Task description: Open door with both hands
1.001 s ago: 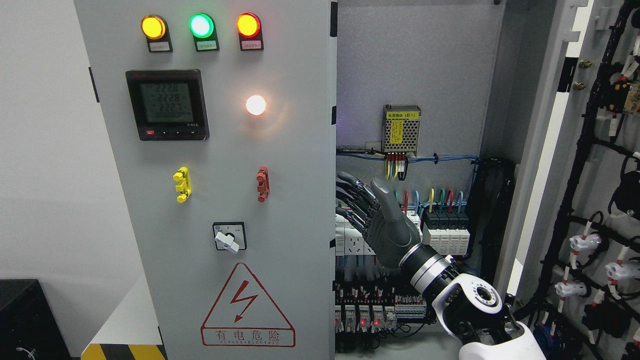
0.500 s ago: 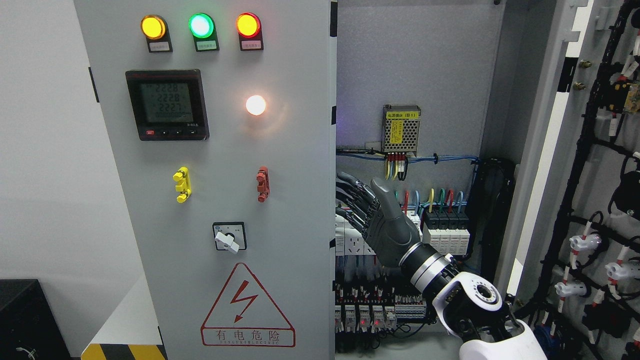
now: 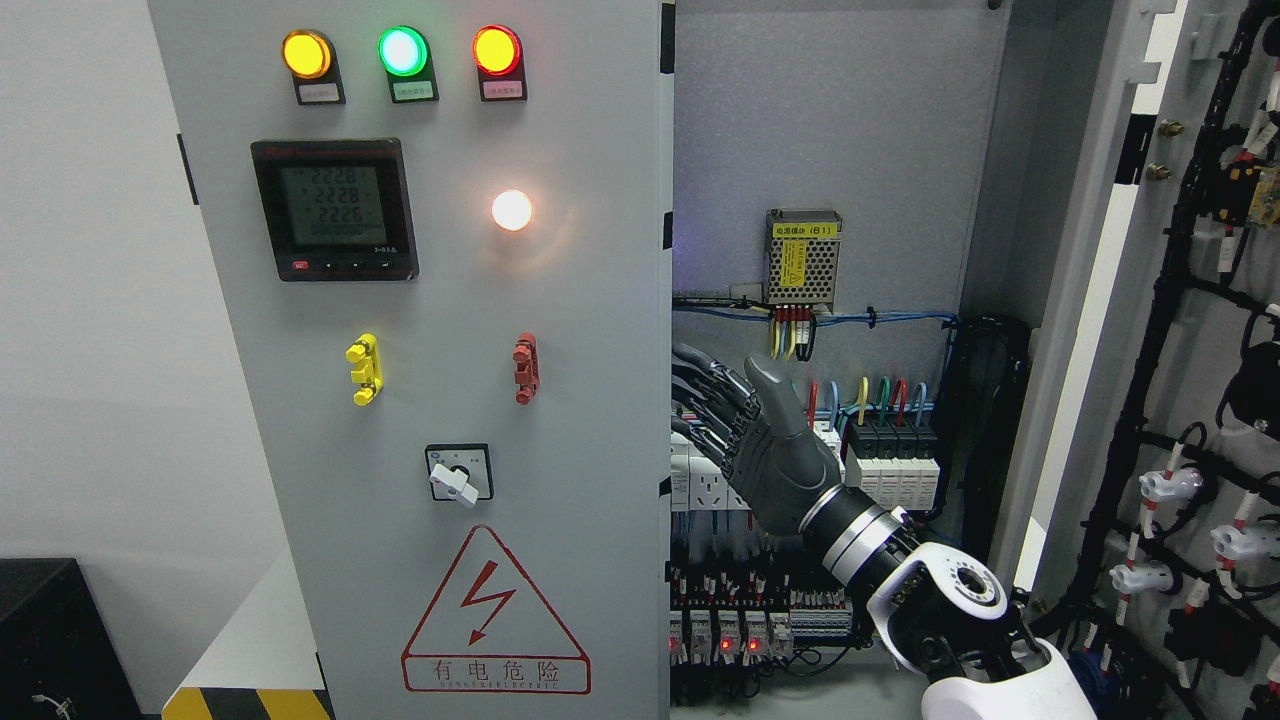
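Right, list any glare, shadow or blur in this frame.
Head view: the white lamp blooms into a warm halo on the left door; the cabinet interior sits in shade; the right hand and the wiring stay sharp, with no blur.

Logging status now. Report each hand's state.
Left hand: not in view.
Right hand: fingers extended, holding nothing, reaching behind the left door's edge.

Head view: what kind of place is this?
Likely an electrical room or training lab, at an open power cabinet. The closed door carries indicator lights, a digital meter and a shock warning triangle; inside are breakers and wiring. The right hand reaches at the door's edge.
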You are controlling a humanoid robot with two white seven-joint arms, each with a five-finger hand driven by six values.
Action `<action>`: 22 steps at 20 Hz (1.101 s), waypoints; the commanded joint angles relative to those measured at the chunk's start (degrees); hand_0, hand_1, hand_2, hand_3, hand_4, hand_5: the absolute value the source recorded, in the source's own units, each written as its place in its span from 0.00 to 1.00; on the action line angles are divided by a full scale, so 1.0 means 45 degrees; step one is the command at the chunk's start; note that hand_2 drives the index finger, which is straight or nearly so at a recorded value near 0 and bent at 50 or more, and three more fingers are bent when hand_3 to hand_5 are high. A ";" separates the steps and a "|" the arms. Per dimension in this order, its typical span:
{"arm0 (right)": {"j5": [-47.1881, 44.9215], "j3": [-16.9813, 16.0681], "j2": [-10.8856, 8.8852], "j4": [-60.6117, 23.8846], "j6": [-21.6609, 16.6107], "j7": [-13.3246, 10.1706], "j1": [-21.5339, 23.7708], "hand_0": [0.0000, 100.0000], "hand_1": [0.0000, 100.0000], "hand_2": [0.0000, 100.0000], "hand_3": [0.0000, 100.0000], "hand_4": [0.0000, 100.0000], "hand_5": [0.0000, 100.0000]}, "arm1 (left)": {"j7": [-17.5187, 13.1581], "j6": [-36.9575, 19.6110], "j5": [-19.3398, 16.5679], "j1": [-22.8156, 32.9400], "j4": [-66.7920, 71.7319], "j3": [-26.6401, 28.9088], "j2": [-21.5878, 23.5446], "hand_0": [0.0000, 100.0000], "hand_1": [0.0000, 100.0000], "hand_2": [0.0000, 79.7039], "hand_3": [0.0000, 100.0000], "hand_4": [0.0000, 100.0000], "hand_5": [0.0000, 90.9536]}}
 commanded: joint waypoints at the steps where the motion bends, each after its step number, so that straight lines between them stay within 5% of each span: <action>1: -0.0063 0.0025 -0.0077 -0.0030 0.0010 0.0322 -0.0024 0.07 0.14 0.00 0.00 0.00 0.00 | 0.0000 -0.0010 0.0020 0.0117 -0.0273 0.0000 0.0000 0.12 0.56 0.00 0.00 0.00 0.00; 19: -0.0646 0.0123 -0.0096 0.0028 0.0322 0.0713 -0.0180 0.07 0.14 0.00 0.00 0.00 0.00 | 0.0000 -0.0010 0.0020 0.0117 -0.0273 0.0000 0.0000 0.12 0.56 0.00 0.00 0.00 0.00; 22: -0.0785 0.0065 -0.0194 0.0028 0.0906 0.0713 -0.0356 0.07 0.14 0.00 0.00 0.00 0.00 | 0.0000 -0.0010 0.0000 0.0117 -0.0273 0.0000 0.0000 0.12 0.56 0.00 0.00 0.00 0.00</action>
